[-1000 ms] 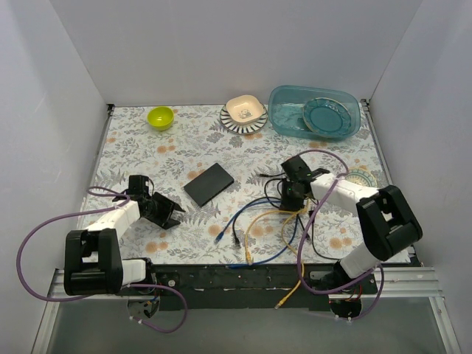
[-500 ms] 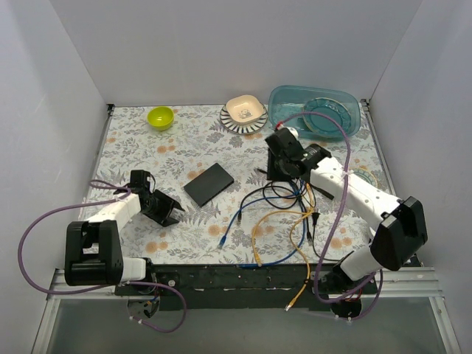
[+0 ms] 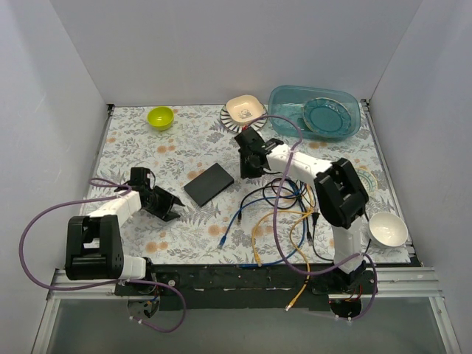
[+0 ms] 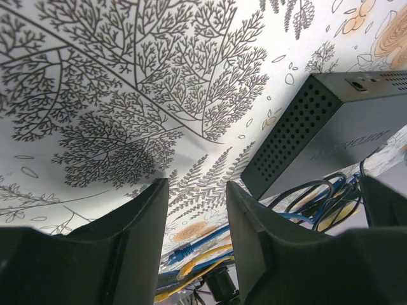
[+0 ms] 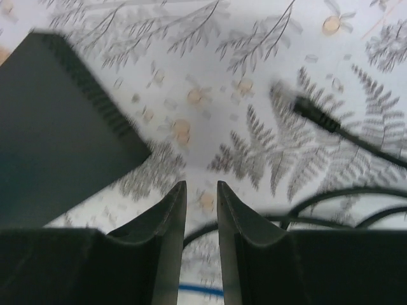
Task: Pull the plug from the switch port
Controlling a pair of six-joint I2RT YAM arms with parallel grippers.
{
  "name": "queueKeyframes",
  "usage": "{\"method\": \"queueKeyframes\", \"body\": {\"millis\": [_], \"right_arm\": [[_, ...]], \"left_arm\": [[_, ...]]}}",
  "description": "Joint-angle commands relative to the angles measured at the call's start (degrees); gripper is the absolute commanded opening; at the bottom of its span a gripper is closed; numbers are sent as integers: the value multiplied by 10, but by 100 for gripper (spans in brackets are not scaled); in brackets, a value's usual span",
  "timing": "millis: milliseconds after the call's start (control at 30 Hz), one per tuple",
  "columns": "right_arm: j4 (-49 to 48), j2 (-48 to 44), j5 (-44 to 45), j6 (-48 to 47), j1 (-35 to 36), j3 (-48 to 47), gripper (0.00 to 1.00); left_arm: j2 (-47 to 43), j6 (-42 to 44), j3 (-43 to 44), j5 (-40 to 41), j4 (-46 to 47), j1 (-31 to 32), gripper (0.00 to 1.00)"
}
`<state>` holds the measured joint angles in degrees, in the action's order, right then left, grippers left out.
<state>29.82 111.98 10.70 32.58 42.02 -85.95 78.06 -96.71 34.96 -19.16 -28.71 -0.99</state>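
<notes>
The switch [image 3: 209,184] is a flat black box lying at an angle mid-table. It also shows in the left wrist view [image 4: 331,127] and in the right wrist view [image 5: 57,127]. I see no cable running into it in the top view. A tangle of black, blue and yellow cables [image 3: 280,210] lies to its right. A loose black plug [image 5: 315,114] lies on the cloth. My right gripper [image 3: 244,172] [image 5: 200,185] hovers just right of the switch, its fingers narrowly apart and empty. My left gripper [image 3: 172,209] [image 4: 197,184] is open and empty, left of the switch.
A green bowl [image 3: 160,116] sits at the back left. A striped plate with a beige square bowl [image 3: 243,114] and a blue tub holding a teal plate [image 3: 313,110] are at the back. A white bowl [image 3: 387,228] sits at the front right. White walls enclose the table.
My right arm has swung left and away from me, from the cable tangle to the switch's right end, and it has uncovered the white bowl. The left gripper has shifted only slightly.
</notes>
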Motion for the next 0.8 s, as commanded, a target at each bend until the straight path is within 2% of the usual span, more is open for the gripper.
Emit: {"method": "queueKeyframes", "body": {"millis": [0, 100, 133, 233, 300, 367, 600, 767], "right_arm": [[-38, 61, -22, -8, -36, -94, 33], [-32, 126, -50, -17, -49, -160, 32], [-35, 140, -71, -23, -52, -185, 29], [-24, 194, -122, -34, -54, -224, 20], [-22, 206, -139, -36, -48, -219, 19], [-34, 199, -148, -38, -39, -166, 17], [-128, 113, -163, -21, -3, 29, 10], [-150, 59, -168, -14, 15, 95, 7]], "left_arm": [[4, -8, 9, -23, 23, 2, 40], [10, -5, 6, -40, 30, 1, 39], [13, -5, 5, -42, 33, 1, 39], [22, -1, 3, -54, 40, 1, 38], [29, 4, 8, -62, 44, 1, 38], [43, 15, 17, -66, 48, 20, 36], [107, 28, 63, -70, 67, 28, 30], [165, 43, 110, -73, 71, 28, 29]]}}
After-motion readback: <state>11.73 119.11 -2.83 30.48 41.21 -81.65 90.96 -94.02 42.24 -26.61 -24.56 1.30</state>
